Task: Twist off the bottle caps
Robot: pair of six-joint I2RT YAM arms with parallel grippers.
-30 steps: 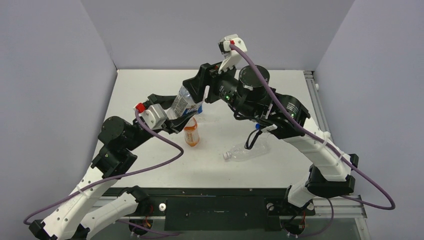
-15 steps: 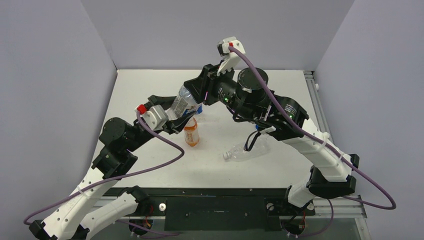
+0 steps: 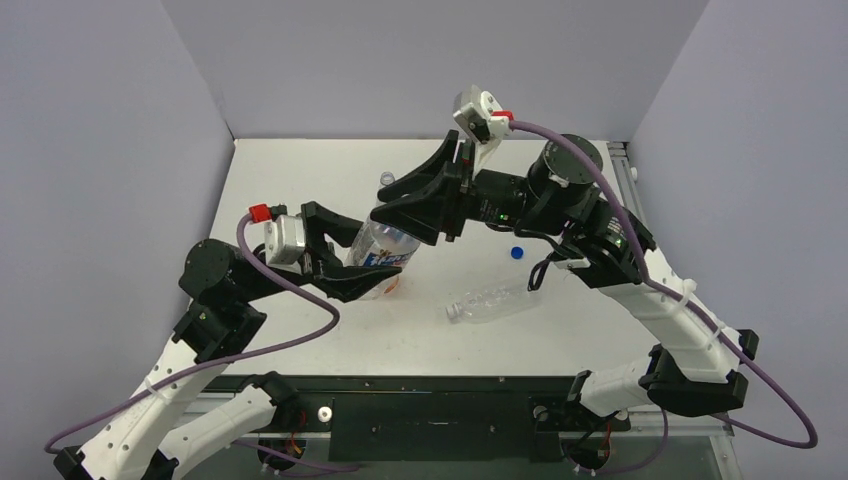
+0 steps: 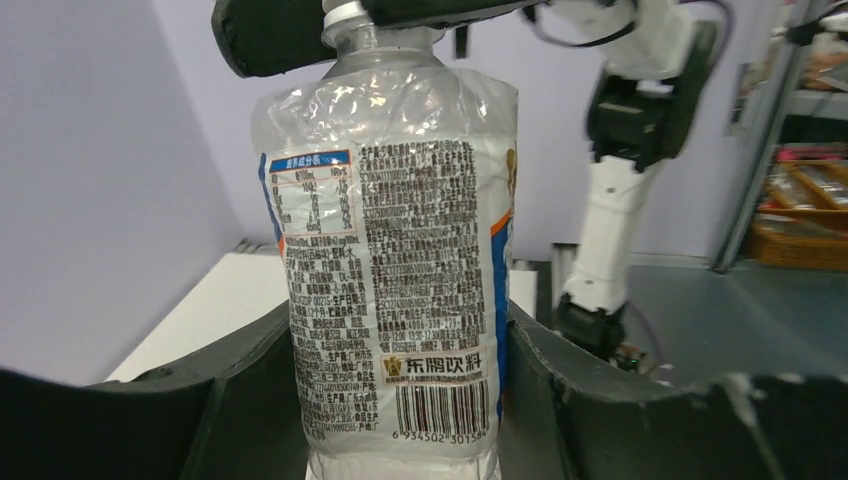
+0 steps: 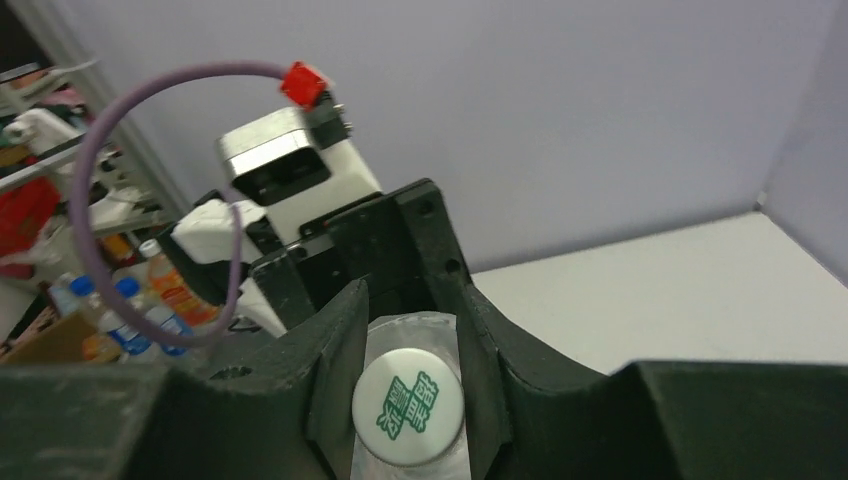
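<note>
- The left gripper [image 3: 368, 256] is clamped on the body of the short bottle [image 3: 386, 250], one finger pressed against each side of its blue-and-white label.
- In the left wrist view the short bottle [image 4: 400, 250] fills the space between the two dark fingers of the left gripper [image 4: 400, 335]. Its printed label faces the camera and its plastic wall is crumpled.
- The bottle is held tilted over the middle of the table [image 3: 300, 170], a little toward the left edge. Its neck points up and toward the far edge. Its base does not touch the table.
- The right gripper [image 3: 390, 208] reaches in from the right side and is pinched on the white cap [image 5: 408, 407] at the top of that bottle.
- In the right wrist view the fingers of the right gripper [image 5: 408, 335] sit tight against both sides of the cap, whose top carries green characters.
- The left wrist view shows the same white cap [image 4: 345, 12] just under the dark fingers of the right gripper.
- A plain bottle [image 3: 495, 300] lies on its side on the table, right of centre and toward the near edge, well apart from both grippers.
- A blue cap [image 3: 516, 252] lies loose on the table just beyond the plain bottle, below the right arm.
</note>
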